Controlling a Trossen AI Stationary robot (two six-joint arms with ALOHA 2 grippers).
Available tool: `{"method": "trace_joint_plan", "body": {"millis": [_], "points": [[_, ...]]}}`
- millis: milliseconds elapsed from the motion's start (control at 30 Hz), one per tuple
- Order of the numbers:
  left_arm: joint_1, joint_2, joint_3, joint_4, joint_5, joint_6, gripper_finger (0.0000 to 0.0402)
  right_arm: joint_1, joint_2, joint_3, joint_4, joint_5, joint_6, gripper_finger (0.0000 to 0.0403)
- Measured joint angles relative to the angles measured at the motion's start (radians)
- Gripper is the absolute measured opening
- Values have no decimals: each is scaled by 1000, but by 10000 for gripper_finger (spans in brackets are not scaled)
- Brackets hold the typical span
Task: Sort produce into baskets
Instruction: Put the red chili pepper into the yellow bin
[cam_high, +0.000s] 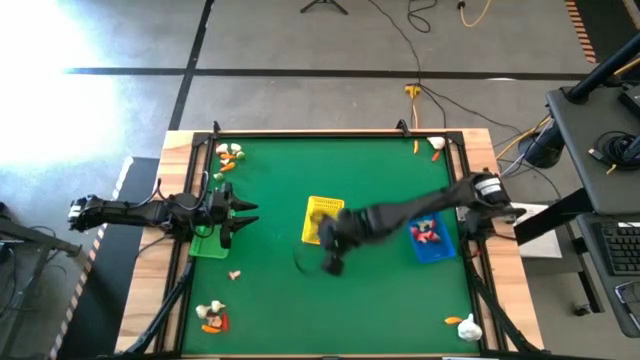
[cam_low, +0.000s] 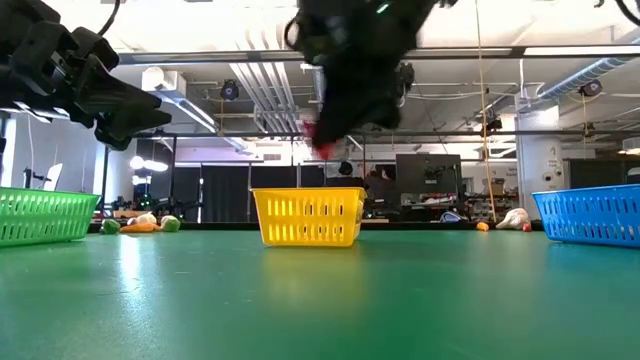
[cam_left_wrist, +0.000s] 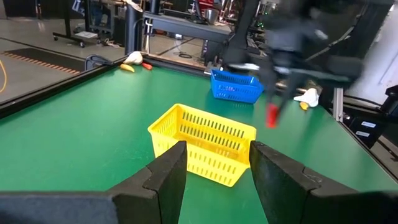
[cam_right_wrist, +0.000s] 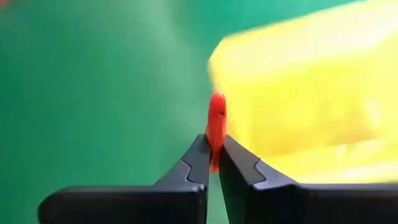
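Right wrist view shows the right gripper (cam_right_wrist: 213, 163) pinched tight on a small red piece (cam_right_wrist: 216, 127), lifted clear so it can travel; the yellow basket (cam_right_wrist: 298, 93) sits just beside it. The blue basket (cam_high: 432, 238) lies toward the right edge, with open green table (cam_high: 380, 300) around. The left gripper (cam_high: 238, 217) waits partly open and empty over the green basket (cam_high: 208, 243).

Robotics lab: ceiling ducts (cam_low: 262, 85), monitors (cam_low: 428, 178).

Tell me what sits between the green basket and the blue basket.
The yellow basket stands between the green basket and blue basket, seen in the low view.
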Motion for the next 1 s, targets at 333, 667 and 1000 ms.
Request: {"method": "trace_joint_plan", "body": {"millis": [333,667,1000], "points": [[0,0,0,1,0,0,158,-221,29,-10,59,10,-82,15],[0,1,0,1,0,0,158,-209,146,-4,86,-51,-106,16],[0,2,0,2,0,0,158,-210,176,2,62,-30,-69,91]]}}
